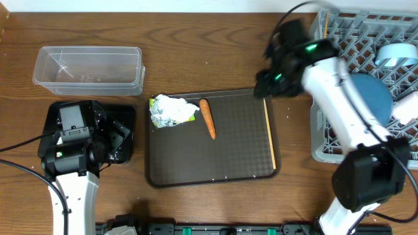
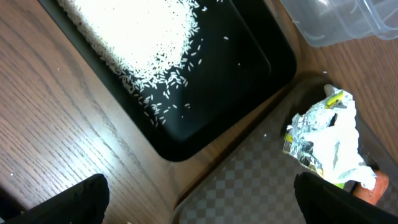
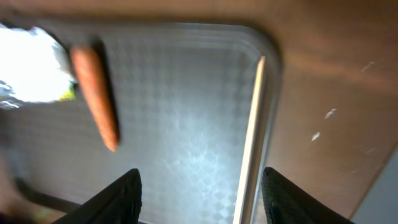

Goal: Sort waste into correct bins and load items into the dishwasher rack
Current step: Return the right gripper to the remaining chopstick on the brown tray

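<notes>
Right end effector [image 1: 264,85] hangs over the chopstick [image 1: 270,137] at its far end, jaws apart, empty. The chopstick lies lengthwise along the tray [image 1: 235,147], right edge.

Waste and dishes mid-sort: a crumpled silvery-white wrapper [image 1: 171,109] with a yellow-green label lies just beside a small orange carrot [image 1: 208,118] at the upper left of a dark brown serving tray [image 1: 228,156]. A thin wooden chopstick lies along the tray's right rim. Left of it, white rice [image 2: 124,37] is heaped in a shallow black tray [image 2: 249,74], with loose grains scattered at the heap's edge. A clear plastic tub [image 1: 88,68] stands upright on the desk [image 1: 196,39] beyond. At right, the grey lattice rack [image 1: 339,39] holds a large blue bowl [image 1: 372,93] and a light-blue cup [image 1: 394,55].
</notes>
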### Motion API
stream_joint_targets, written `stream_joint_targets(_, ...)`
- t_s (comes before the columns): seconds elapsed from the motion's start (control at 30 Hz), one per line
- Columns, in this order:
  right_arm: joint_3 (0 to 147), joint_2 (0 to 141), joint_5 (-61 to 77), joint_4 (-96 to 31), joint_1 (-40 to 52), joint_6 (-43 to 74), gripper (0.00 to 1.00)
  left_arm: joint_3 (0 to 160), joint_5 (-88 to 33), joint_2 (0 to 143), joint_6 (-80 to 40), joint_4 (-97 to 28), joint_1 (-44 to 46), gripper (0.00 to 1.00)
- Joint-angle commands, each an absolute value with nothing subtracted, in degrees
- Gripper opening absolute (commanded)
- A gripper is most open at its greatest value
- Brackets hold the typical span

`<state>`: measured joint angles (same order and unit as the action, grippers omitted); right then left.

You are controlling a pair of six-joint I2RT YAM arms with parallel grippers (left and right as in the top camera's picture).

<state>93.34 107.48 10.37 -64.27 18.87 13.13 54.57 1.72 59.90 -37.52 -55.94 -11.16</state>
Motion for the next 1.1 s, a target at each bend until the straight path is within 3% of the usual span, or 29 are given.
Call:
stream_joint_targets(0.0,88.2,107.9,2.9,-61.8,22.2,18.2,0.63,55.7,2.2,60.0,-37.8,-56.1,-11.3,0.98)
stream_joint_targets(0.17,82.5,107.9,-2.7,-59.6,24.4,22.3,0.65,55.7,2.2,60.0,-37.8,-56.1,-11.3,0.98)
stream_joint_targets(1.07,67.4,108.0,1.6,-45.1,24.1,22.7,0.62,55.7,2.2,60.0,-37.8,-56.1,-11.3,0.98)
